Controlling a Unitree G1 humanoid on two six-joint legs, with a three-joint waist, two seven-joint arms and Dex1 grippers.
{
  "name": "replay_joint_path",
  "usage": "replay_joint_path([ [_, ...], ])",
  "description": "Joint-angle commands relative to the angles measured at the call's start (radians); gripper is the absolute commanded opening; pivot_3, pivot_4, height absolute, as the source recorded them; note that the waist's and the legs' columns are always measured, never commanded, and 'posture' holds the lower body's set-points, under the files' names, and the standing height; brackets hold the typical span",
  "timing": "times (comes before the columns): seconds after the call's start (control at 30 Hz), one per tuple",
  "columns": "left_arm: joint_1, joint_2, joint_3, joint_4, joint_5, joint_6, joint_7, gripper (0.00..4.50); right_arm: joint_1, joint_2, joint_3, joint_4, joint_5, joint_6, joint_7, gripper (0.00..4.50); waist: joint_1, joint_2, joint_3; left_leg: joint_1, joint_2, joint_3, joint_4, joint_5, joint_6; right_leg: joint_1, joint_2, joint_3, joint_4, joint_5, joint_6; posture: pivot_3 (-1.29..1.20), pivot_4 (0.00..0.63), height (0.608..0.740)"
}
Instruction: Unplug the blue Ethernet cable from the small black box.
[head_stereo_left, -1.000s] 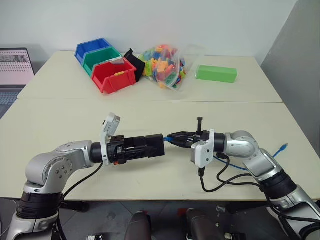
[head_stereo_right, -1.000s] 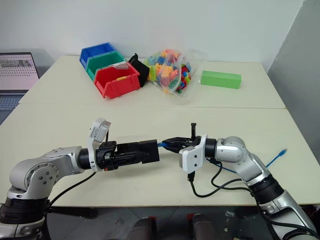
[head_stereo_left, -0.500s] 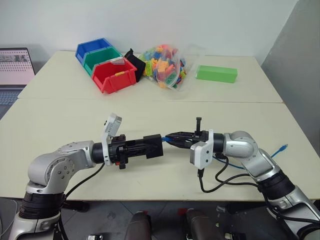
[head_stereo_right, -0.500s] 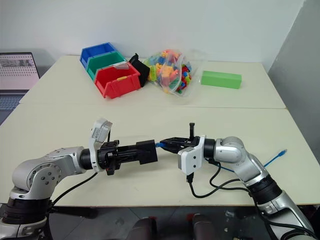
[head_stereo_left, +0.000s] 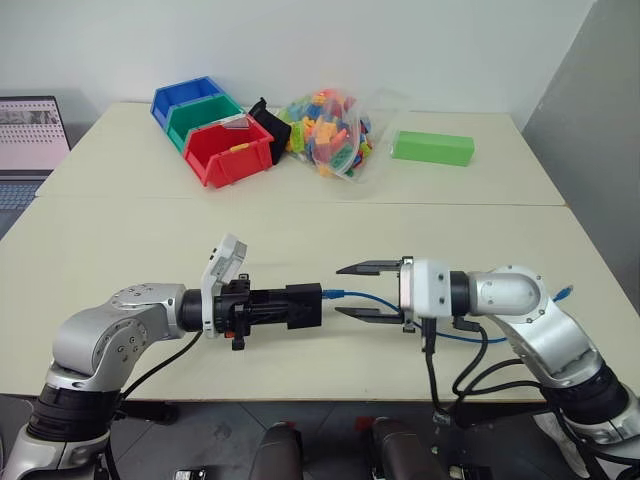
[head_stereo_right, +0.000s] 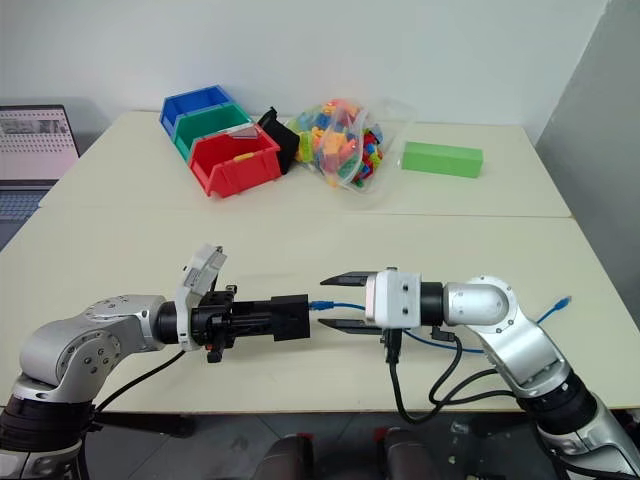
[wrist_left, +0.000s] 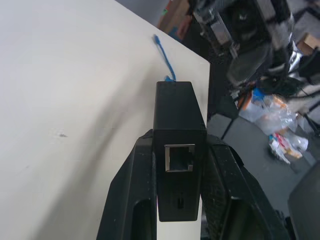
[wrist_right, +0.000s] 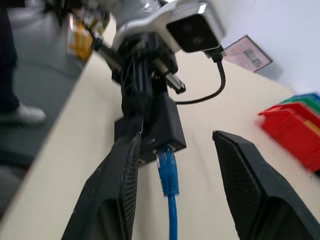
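Blue Ethernet cable (head_stereo_left: 362, 298) is plugged into the small black box (head_stereo_left: 298, 306), which the left pincer (head_stereo_left: 272, 307) clamps above the bench (head_stereo_left: 300, 230). The cable's plug end lies between the right pincer's (head_stereo_left: 356, 291) 2 spread fingers, touching neither.

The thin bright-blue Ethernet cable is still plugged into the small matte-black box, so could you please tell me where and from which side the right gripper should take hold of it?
Probably at the blue plug boot of the thin bright-blue Ethernet cable, right where it enters the small matte-black box. The left gripper holds that box with the cable running straight out toward the right gripper, so come in along the cable, open fingers straddling the boot.
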Motion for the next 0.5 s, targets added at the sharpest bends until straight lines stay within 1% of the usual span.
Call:
replay_joint_path([
  [0.03,-0.008,0.022,-0.001,-0.026,0.014,-0.057,-0.065,0.79,-0.044,0.037,-0.064,-0.017,0.209,0.247,-0.056,2.39,0.000,0.000,0.000,0.000,0.000,0.000,0.000,0.000,0.000,0.000,0.000,0.000,0.000,0.000,0.000,0.00,0.150,0.740],
  [0.1,-0.015,0.024,-0.004,-0.027,0.016,-0.069,-0.085,0.79,-0.046,0.052,-0.072,0.003,0.261,0.321,-0.062,2.39,0.001,0.000,0.000,0.000,0.000,0.000,0.000,0.000,0.000,0.000,0.000,0.000,0.000,-0.001,0.001,0.00,0.150,0.740],
  [0.27,-0.031,0.020,-0.003,-0.025,0.018,-0.076,-0.103,0.79,-0.041,0.086,-0.066,0.048,0.280,0.387,-0.062,2.39,0.001,0.000,0.000,-0.001,0.000,0.000,0.000,0.000,0.000,-0.001,0.000,0.000,-0.001,-0.002,0.003,0.00,0.150,0.740],
  [0.5,-0.033,0.018,-0.003,-0.035,0.021,-0.072,-0.103,0.79,-0.042,0.110,-0.048,0.083,0.248,0.400,-0.041,2.39,-0.001,0.000,0.000,-0.001,0.000,0.001,0.000,0.000,0.000,-0.001,0.001,-0.001,-0.001,-0.002,0.004,0.00,0.150,0.740],
])
